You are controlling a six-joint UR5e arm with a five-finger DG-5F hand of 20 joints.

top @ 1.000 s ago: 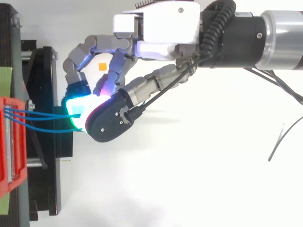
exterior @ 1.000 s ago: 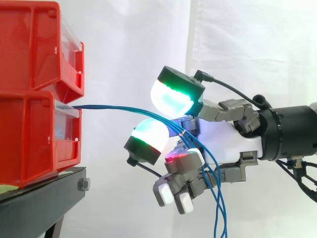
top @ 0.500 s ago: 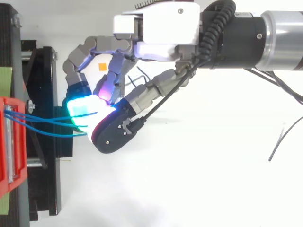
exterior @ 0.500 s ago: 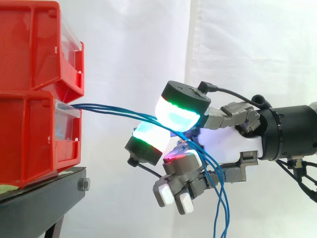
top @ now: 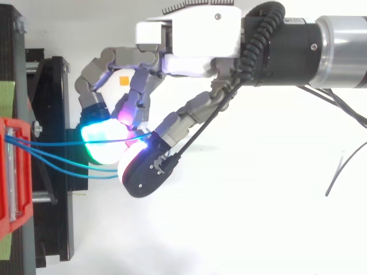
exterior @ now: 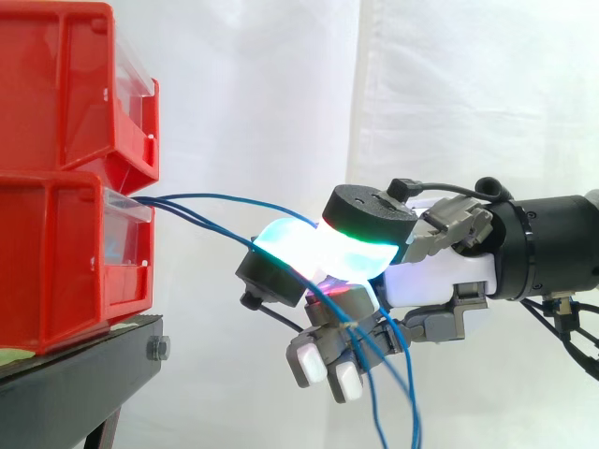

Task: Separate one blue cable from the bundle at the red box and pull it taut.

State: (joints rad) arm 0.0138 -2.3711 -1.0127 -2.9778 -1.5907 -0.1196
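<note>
Several thin blue cables leave the front of the lower red box. One blue cable arches away from the rest and ends between two glowing green-cyan fingertips that are pressed together on it. My hand sits to the right of the box, shut on that cable. The other blue cables run lower and slacker, pass under the pads and hang down below the hand. The remaining fingers curl under the palm.
A second red bin is stacked on the lower one, and both stand on a black stand. A white curtain hangs behind. A thin dark wire lies on the white surface at far right.
The upper pad has come down onto the lower pad and closed on one blue cable. The other cables have slipped lower and spread away from it.
</note>
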